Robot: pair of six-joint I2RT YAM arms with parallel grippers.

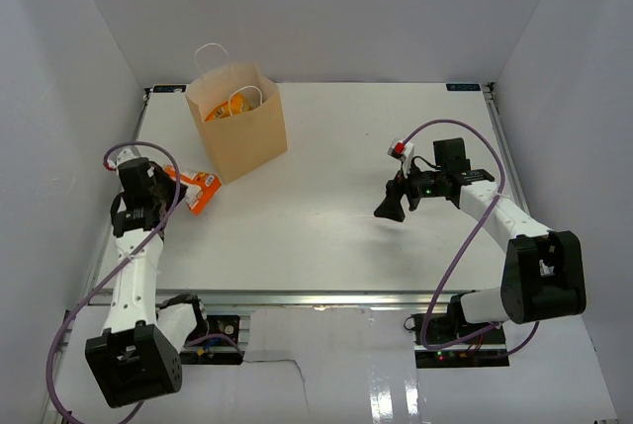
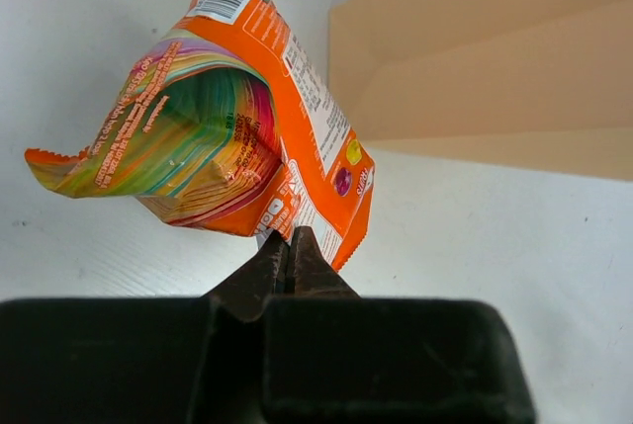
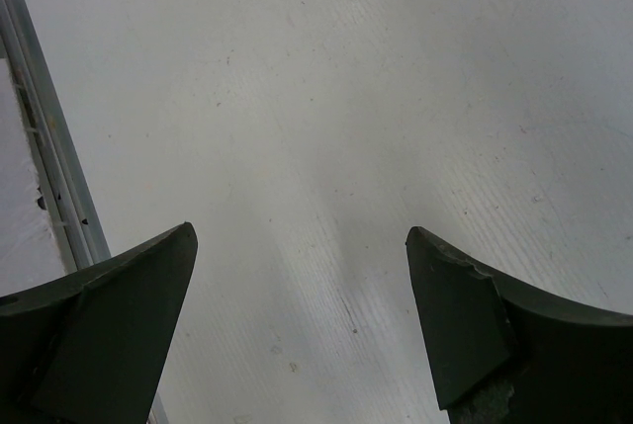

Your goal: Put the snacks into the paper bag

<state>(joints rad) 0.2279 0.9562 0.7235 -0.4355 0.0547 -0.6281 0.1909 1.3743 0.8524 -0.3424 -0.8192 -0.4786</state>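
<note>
The paper bag (image 1: pixel 237 132) stands at the upper left of the top view, its mouth open upward. Just beside its lower-left corner hangs the orange packet (image 1: pixel 201 190), pinched in the left gripper (image 2: pixel 289 254). Open tabletop (image 1: pixel 316 236) spans centre frame from the bag to the spread right gripper (image 1: pixel 389 210).

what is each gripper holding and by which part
Left gripper pinches an orange packet by its lower edge; right gripper is open, holding nothing.

Pretty plain white table (image 1: pixel 336 226), faintly ribbed surface, metal rail (image 3: pixel 45 137) along the edge. The tan paper bag (image 1: pixel 242 137) stands upright on it, far-left area.
</note>
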